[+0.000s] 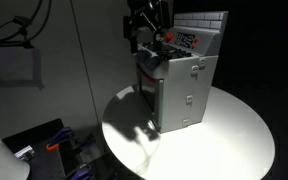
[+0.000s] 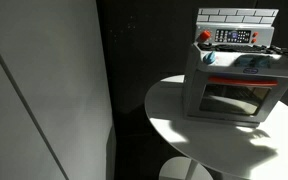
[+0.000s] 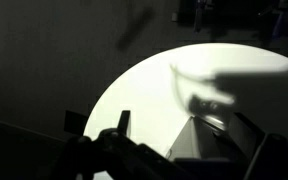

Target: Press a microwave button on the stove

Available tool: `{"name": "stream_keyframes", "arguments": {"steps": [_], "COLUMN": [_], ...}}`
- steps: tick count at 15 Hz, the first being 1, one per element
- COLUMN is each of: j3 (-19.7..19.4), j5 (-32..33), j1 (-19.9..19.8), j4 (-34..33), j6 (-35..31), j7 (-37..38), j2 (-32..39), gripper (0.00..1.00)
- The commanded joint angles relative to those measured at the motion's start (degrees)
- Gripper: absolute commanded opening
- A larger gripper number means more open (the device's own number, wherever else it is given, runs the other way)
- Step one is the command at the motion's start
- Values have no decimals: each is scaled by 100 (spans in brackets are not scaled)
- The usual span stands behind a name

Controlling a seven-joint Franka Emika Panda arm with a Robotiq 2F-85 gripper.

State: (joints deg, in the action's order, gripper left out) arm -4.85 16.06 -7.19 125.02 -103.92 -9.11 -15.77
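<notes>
Grey toy stove [image 1: 184, 85] stands on the round white table [image 1: 234, 125], directly beneath the jaws, which hang over its dark burner top [image 2: 246, 62]. Its red-and-white control panel [image 1: 187, 38] sits near the jaws, on the tiled upright back. Whether the jaws are apart or together cannot be told.

Your gripper [image 1: 144, 40] hangs over the stove [image 1: 184, 90]. Just beside its fingers [image 1: 136, 44] sits the control panel [image 1: 187, 38], on the upright back. Below them, the stove stands on the table [image 1: 239, 135].
</notes>
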Motion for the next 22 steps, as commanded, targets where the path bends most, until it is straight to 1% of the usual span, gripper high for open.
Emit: {"name": "stream_keyframes", "arguments": {"steps": [1, 6, 10, 15, 18, 22], "j3": [-54, -43, -14, 17, 36, 66], "j5": [12, 15, -30, -132, -191, -239], "j1": [62, 66, 108, 167, 187, 190], "j4": [-13, -32, -176, -430, -713, -1266], "j6": [16, -13, -90, -344, -389, -380], "j7": [11, 52, 200, 465, 662, 1026], "j2": [1, 28, 177, 362, 495, 835], "gripper": [100, 100, 100, 100, 100, 100]}}
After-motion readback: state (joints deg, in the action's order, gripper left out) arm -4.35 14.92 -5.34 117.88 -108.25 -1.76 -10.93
